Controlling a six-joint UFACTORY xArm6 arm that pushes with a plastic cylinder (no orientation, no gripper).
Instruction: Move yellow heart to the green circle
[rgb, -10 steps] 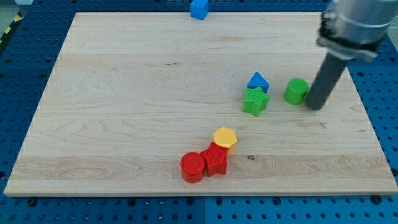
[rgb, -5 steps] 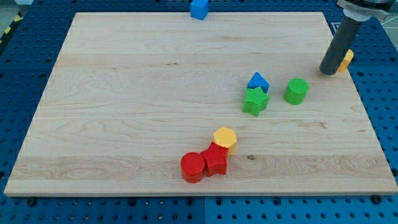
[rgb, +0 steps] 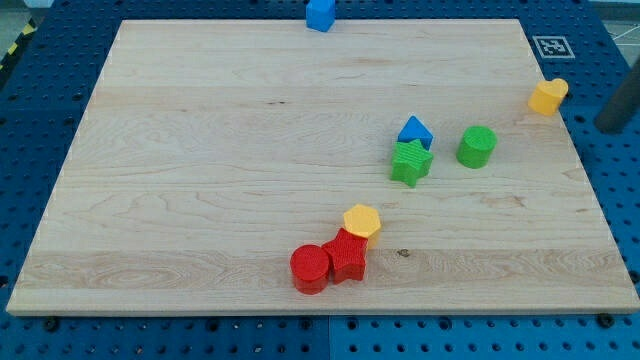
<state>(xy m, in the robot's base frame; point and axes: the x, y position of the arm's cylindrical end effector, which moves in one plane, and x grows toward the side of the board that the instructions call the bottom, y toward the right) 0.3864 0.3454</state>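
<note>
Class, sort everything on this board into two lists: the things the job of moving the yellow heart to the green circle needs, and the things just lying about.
Belongs to the job:
yellow heart
green circle
my tip, off the board to the heart's right

Just lying about:
green star
blue block
blue cube
yellow hexagon
red star
red circle

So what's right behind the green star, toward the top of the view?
A blue block, seemingly touching the green star; its lower part is hidden by the star. The green circle sits apart, to the view's right.
</note>
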